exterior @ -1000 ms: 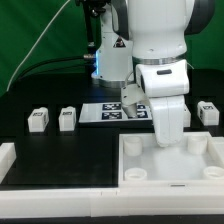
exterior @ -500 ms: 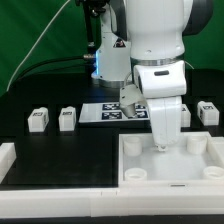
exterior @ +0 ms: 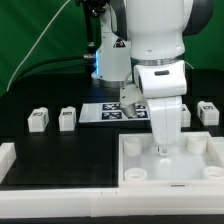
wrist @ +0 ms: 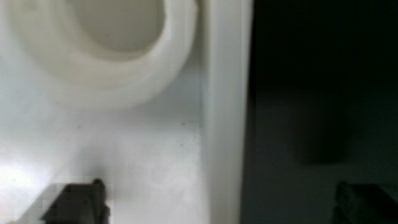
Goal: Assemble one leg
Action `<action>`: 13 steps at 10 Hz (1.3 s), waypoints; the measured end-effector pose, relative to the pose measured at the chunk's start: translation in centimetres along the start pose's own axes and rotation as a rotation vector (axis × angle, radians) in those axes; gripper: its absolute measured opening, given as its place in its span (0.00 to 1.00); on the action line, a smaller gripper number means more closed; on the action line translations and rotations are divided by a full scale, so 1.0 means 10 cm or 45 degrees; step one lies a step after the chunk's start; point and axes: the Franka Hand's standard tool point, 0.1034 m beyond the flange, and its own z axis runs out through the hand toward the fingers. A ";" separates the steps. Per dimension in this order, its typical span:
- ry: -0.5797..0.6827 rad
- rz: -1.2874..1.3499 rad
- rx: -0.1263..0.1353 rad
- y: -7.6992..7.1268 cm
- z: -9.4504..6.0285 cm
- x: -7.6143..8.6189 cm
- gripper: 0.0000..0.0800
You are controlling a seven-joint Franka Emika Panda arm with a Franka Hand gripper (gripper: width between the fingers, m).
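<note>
no lower than a second ago, the end effector [exterior: 163, 150] is hovering released (fingers spread, nothing between them) over the panel [exterior: 180, 172] rim. a leg [exterior: 68, 118] is lying loose on the tabletop [exterior: 60, 145]. descending further is risking jamming a finger against the rim.

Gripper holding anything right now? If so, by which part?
Nothing held. The fingers stand wide apart, with only the panel and its edge between them.

even bright exterior light; blurred, dim wrist view
</note>
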 end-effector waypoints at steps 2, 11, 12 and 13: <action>-0.001 0.002 -0.002 0.00 -0.02 -0.01 0.81; -0.045 0.217 -0.067 -0.35 -0.57 -0.08 0.81; -0.042 0.293 -0.067 -0.35 -0.56 -0.08 0.81; -0.037 0.427 -0.068 -0.35 -0.56 -0.07 0.81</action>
